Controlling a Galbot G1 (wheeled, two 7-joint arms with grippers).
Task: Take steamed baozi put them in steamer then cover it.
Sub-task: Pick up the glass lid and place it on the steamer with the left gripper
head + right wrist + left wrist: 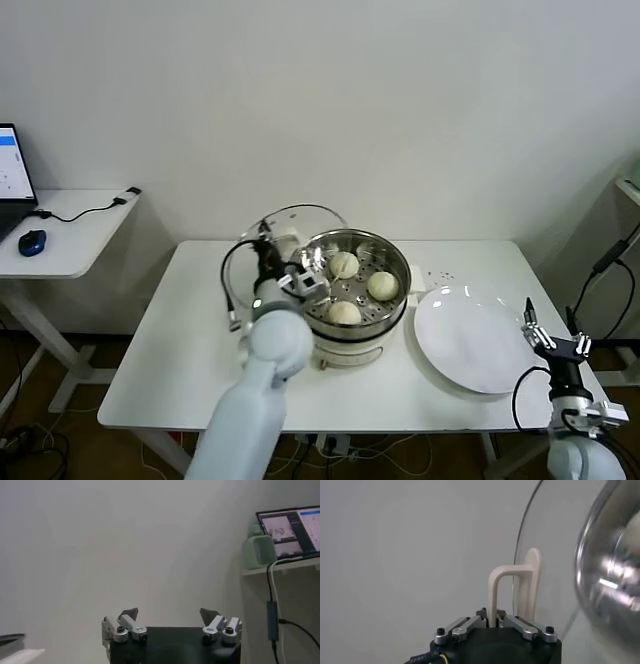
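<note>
The steamer (392, 262) is a shiny steel basket on a white pot base at mid-table. Three cream-white baozi show inside it (344, 264) (382, 285) (344, 312). My left gripper (270, 247) is at the steamer's left rim, shut on the white handle (512, 587) of the cover (300, 220). The clear glass cover (547, 550) stands on edge, raised beside the basket's shiny wall (612, 575). In the left wrist view my left gripper (492, 621) pinches one leg of the handle. My right gripper (553, 340) waits open and empty by the table's right front corner (169, 615).
A flat white plate (475, 340) lies bare to the right of the steamer. A side table on the far left carries a laptop (10, 180) and a blue mouse (32, 242). A shelf with a screen (295, 530) and a cable stands beyond the right arm.
</note>
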